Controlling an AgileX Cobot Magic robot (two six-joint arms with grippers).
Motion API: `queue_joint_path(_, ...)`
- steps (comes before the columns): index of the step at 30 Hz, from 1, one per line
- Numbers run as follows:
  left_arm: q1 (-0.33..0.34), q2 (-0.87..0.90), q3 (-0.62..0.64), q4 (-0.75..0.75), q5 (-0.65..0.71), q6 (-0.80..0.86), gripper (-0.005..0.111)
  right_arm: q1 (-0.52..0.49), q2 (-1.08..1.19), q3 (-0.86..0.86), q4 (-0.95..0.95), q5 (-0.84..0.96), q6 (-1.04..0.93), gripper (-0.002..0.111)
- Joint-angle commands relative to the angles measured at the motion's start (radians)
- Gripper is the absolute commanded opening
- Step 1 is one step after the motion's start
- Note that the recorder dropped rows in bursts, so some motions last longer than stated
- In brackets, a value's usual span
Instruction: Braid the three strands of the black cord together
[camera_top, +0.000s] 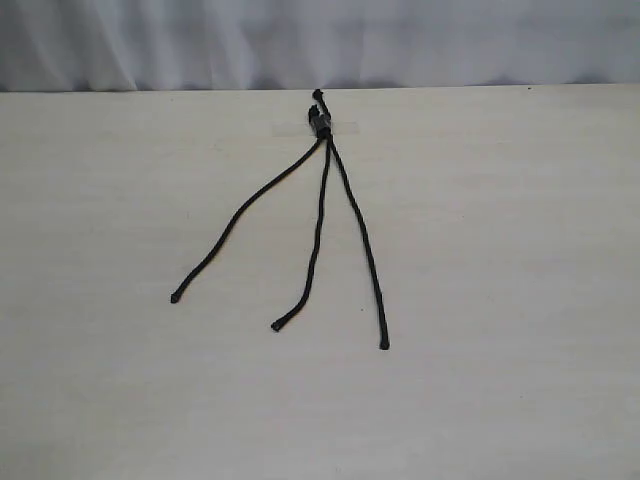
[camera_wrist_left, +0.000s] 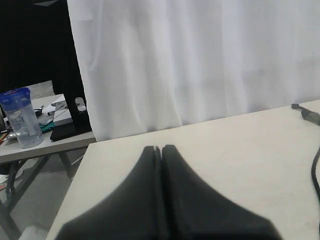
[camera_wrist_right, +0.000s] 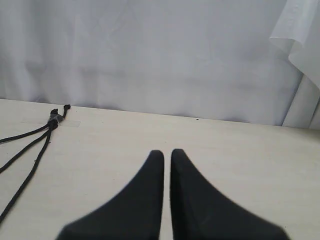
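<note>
The black cord (camera_top: 320, 120) lies on the pale table (camera_top: 520, 300), its knotted end held down by clear tape (camera_top: 345, 127) near the far edge. Three strands fan out toward the front, unbraided: the left strand (camera_top: 245, 210), the middle strand (camera_top: 318, 235) and the right strand (camera_top: 362, 240). Neither gripper shows in the exterior view. My left gripper (camera_wrist_left: 161, 148) is shut and empty, with the cord's bound end (camera_wrist_left: 307, 114) far off to one side. My right gripper (camera_wrist_right: 167, 152) is shut with a hairline gap and holds nothing; the cord's knot (camera_wrist_right: 54, 120) lies well away from it.
A white curtain (camera_top: 320, 40) hangs behind the table's far edge. In the left wrist view the table's side edge (camera_wrist_left: 75, 185) drops off toward a second table holding a blue-lidded bottle (camera_wrist_left: 21, 117) and clutter.
</note>
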Motion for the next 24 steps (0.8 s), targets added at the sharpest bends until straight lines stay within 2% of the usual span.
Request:
queue_joint_path(1, 0.001, -0.003, 0.003, -0.002, -0.008, -0.002, 0.0, -0.008, -0.007, 0.004, -0.005, 0.002, -0.004, 0.005)
queue_joint_path(16, 0.001, -0.003, 0.003, -0.002, -0.01, -0.002, 0.0, -0.008, -0.007, 0.004, -0.005, 0.002, -0.004, 0.005)
queue_joint_path(24, 0.001, -0.003, 0.003, -0.002, -0.062, -0.002, 0.0, -0.008, -0.007, 0.004, -0.005, 0.002, -0.004, 0.005)
